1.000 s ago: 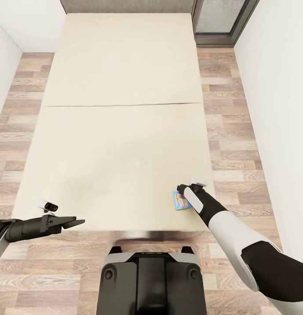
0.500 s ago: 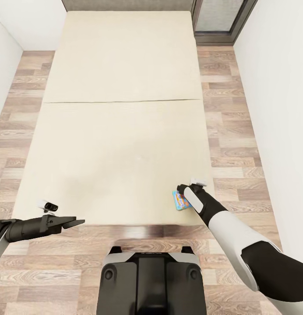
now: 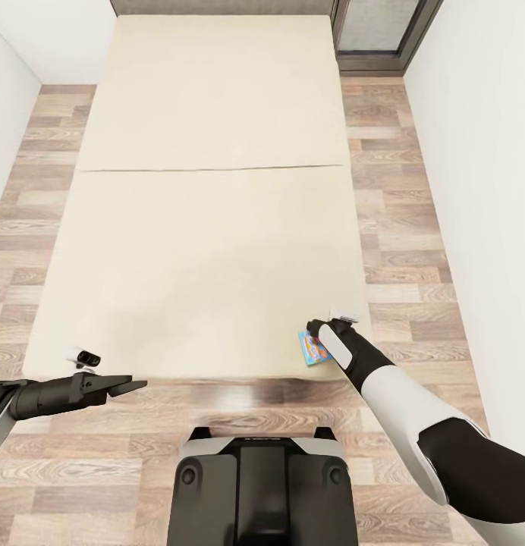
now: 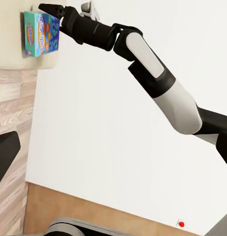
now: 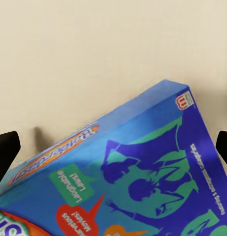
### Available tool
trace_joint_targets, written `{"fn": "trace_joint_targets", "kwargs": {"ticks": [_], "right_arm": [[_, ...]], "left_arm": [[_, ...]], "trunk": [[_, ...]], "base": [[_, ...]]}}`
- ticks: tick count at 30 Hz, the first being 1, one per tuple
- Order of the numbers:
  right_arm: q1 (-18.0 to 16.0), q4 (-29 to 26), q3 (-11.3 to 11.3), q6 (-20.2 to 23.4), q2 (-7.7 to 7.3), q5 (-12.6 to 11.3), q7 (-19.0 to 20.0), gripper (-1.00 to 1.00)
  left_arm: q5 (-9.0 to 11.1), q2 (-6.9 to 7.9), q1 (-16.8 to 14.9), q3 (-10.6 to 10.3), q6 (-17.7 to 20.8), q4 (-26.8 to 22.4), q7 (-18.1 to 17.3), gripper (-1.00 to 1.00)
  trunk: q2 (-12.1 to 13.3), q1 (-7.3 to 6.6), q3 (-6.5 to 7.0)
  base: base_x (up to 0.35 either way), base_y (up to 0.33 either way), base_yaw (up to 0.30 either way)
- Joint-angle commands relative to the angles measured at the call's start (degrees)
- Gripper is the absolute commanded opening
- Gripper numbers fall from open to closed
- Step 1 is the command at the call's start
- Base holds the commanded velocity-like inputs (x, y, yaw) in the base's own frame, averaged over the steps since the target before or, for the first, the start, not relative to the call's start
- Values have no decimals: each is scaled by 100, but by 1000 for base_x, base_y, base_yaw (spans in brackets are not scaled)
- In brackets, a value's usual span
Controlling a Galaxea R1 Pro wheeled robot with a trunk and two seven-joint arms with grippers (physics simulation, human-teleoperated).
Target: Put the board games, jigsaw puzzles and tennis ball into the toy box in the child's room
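Observation:
A blue-and-orange board game (image 3: 313, 349) hangs at the near right corner of the bed (image 3: 202, 227), with my right gripper (image 3: 314, 331) shut on its far end. In the right wrist view the box (image 5: 143, 167) lies between the two dark fingertips (image 5: 5, 152) above the beige mattress. The left wrist view shows the same box (image 4: 40, 33) held by the right gripper (image 4: 49, 9) at the mattress edge. My left gripper (image 3: 133, 384) points right, open and holding nothing, over the floor by the bed's near left corner. The table and the toy box are out of view.
White walls (image 3: 482, 189) close in on both sides, with strips of wood-plank floor (image 3: 399, 227) between them and the bed. A dark-framed window (image 3: 380, 30) stands at the far right. My base (image 3: 262, 485) sits on the floor just short of the bed's foot.
The whole picture has shifted: the bed sits farther up and more floor shows at its foot, so the camera has backed away. Both arms and the held box keep their places in view.

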Motion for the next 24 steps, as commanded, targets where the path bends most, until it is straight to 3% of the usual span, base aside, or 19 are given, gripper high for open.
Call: {"fn": "trace_joint_targets", "kwargs": {"ticks": [1, 24], "right_arm": [[-3, -8, 39, 22, -5, -41, -46, 100], [-3, -3, 39, 22, 3, -47, -46, 100]], "left_arm": [[2, 3, -1, -3, 61, -2, -18, 100], [2, 3, -1, -3, 61, -2, -20, 100]], "trunk": [[-9, 3, -6], [-9, 3, -6]], "base": [[-78, 0, 0], [-80, 0, 0]]}}
